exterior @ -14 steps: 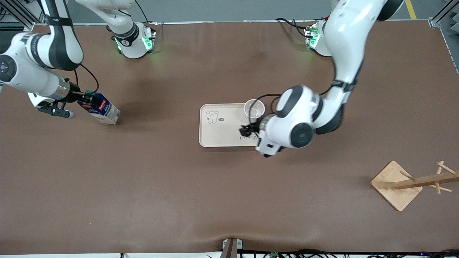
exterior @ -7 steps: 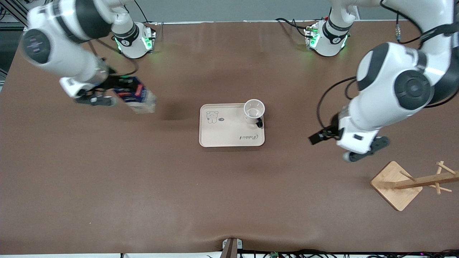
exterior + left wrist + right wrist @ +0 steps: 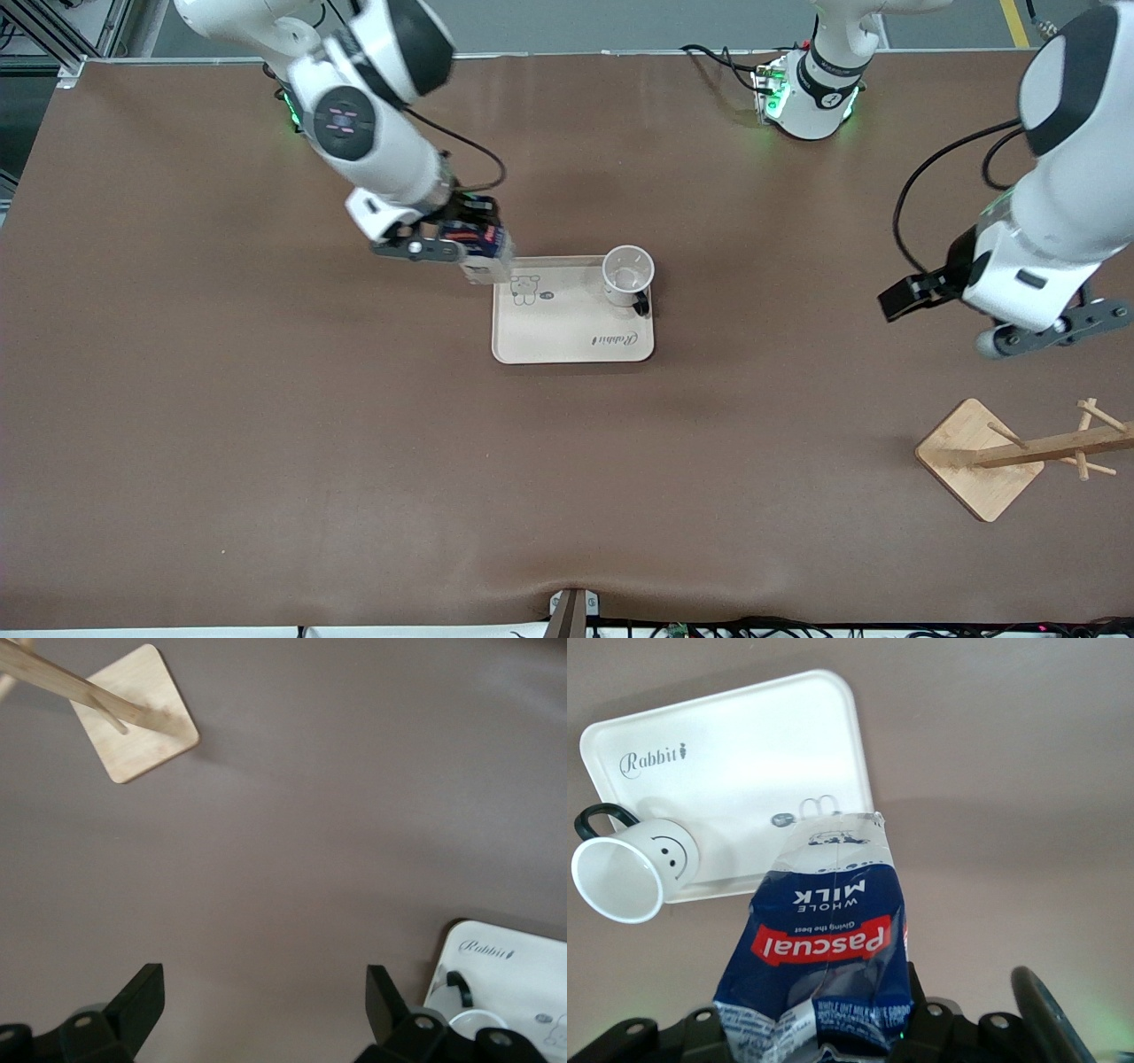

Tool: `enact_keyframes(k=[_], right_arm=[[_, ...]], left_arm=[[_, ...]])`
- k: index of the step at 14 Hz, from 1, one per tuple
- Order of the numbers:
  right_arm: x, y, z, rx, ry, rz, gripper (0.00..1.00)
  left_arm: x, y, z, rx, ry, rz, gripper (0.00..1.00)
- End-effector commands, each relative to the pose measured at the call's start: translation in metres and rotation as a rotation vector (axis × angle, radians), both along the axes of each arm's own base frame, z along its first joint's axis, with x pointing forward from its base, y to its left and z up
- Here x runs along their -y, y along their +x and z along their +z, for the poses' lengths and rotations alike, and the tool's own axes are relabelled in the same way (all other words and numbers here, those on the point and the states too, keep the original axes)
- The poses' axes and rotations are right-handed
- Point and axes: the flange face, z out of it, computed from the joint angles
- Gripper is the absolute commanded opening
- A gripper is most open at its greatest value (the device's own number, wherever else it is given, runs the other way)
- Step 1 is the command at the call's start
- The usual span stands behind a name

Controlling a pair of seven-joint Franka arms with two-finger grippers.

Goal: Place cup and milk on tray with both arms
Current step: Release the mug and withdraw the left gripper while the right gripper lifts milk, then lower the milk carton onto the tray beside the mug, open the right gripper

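The cream tray (image 3: pixel 567 332) lies mid-table. The white cup (image 3: pixel 627 273) stands upright on the tray's corner toward the left arm's end, handle toward the front camera. My right gripper (image 3: pixel 462 232) is shut on the dark-blue milk carton (image 3: pixel 488 252) and holds it over the tray's edge toward the right arm's end, by the bear drawing. In the right wrist view the milk (image 3: pixel 824 939) hangs over the tray (image 3: pixel 744 753), with the cup (image 3: pixel 633 868) apart from it. My left gripper (image 3: pixel 908 297) is open and empty in the air over bare table; its own view (image 3: pixel 264 1001) shows the same.
A wooden rack with a square base (image 3: pixel 979 459) stands upright toward the left arm's end, nearer the front camera; it also shows in the left wrist view (image 3: pixel 133 713). The tray's corner (image 3: pixel 514 970) shows there too.
My right arm carried the milk from the right arm's end of the table to the tray's edge. My left gripper left the cup on the tray and drew back toward the left arm's end.
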Motion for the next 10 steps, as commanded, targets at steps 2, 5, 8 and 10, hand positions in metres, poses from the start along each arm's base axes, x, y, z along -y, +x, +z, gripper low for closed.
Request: enact_keyframes(k=[2,5,8,10], right_arm=[[-0.036,-0.002,-0.028,0.020,-0.017,0.000,0.00],[-0.047,0.004,-0.053,0.079,-0.028,0.019,0.00],[-0.052,0.007,-0.064,0.100,-0.025,0.019,0.00],[-0.044,0.014,-0.082,0.072,-0.055,-0.048,0.44]], left_arm=[[-0.028,-0.014,0.016,-0.003,0.025,-0.008,1.00],[-0.030,-0.035,0.053,0.056,0.023,-0.007,1.00],[-0.029,-0.060,0.057,0.036,0.030,-0.022,1.00],[-0.026,-0.068,0.055,0.026,0.004,-0.045,1.00]])
